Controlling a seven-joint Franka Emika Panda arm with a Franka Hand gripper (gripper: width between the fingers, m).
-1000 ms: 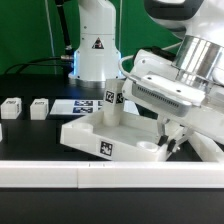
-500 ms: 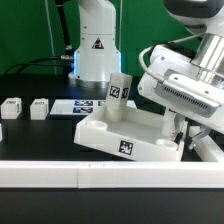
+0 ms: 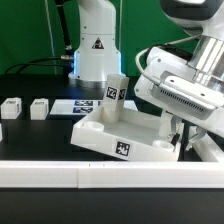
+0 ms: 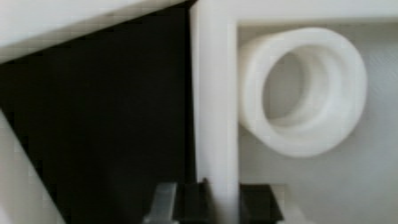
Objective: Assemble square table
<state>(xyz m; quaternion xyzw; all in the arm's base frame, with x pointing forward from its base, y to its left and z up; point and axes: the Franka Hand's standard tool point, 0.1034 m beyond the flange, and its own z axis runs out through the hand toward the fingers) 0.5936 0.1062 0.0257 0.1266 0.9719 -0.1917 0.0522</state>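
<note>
The square table [image 3: 100, 133] is a white slab with a raised rim, lying on the dark table with a tag [image 3: 123, 150] on its near side. One tagged white leg [image 3: 114, 100] stands in a corner socket, leaning slightly. My gripper [image 3: 176, 133] is at the slab's end on the exterior view's right. The wrist view shows the thin white rim [image 4: 214, 100] running between my dark fingers [image 4: 173, 200], with my gripper [image 4: 214, 196] shut on it. A round socket [image 4: 302, 90] lies just beside the rim.
Two loose white legs [image 3: 12, 107] [image 3: 39, 108] sit at the exterior view's left. The marker board [image 3: 72, 108] lies behind the slab. The arm's white base [image 3: 93, 50] stands at the back. A long white bar [image 3: 90, 176] runs along the front edge.
The slab has slid and turned toward the exterior view's right with my gripper on its rim. The standing leg went with it and now leans a little.
</note>
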